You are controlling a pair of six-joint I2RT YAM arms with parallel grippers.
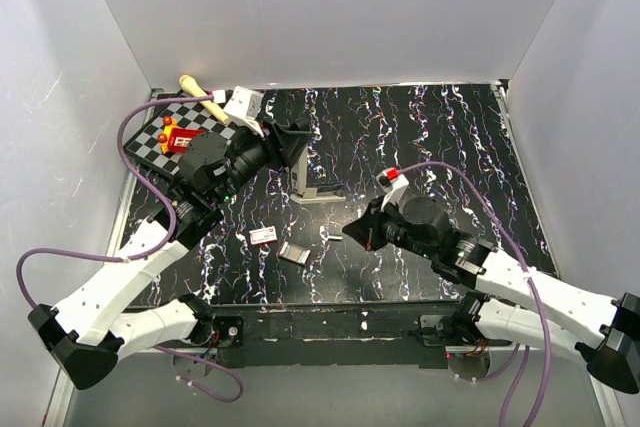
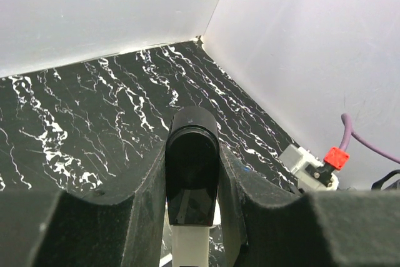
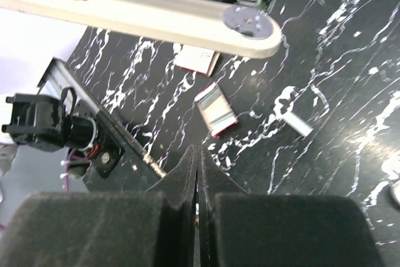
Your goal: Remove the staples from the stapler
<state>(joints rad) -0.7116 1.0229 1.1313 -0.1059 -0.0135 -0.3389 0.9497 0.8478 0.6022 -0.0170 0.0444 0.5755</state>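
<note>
The table [image 1: 450, 147], black with white marbling, fills the middle of the top view between white walls. The left arm [image 1: 120, 287] reaches from the lower left towards the centre. The right arm [image 1: 530, 282] comes in from the lower right, and a purple cable [image 1: 130, 127] loops along each.

A checkerboard [image 1: 160, 139] lies at the upper left of the table, partly hidden under the left arm. It carries a small red and yellow piece [image 1: 178, 137], and a cream stick [image 1: 200, 95] lies across its far corner.

The stapler [image 1: 320, 195] hangs open in the air above the centre of the table, its pale base flat and its upper part raised. The left gripper [image 1: 296, 145] holds that raised part. In the left wrist view, its dark foam pads [image 2: 144, 186] press either side of the glossy black end.

The right gripper [image 1: 352, 232] hangs right of centre, apart from the stapler. Its fingers are pressed together with nothing between them. In its wrist view the stapler's base, with a round metal disc at the end, crosses the top of the frame.

Below that, a flat silvery rectangle [image 3: 215, 117] with a red edge lies on the table. A small red-and-white box [image 3: 197, 59] lies just above it; its print is too small to read.

The staples [image 3: 295, 124], a short grey strip, lie flat right of the rectangle. They are well clear of the stapler and touch nothing else.

No other writing is legible.
</note>
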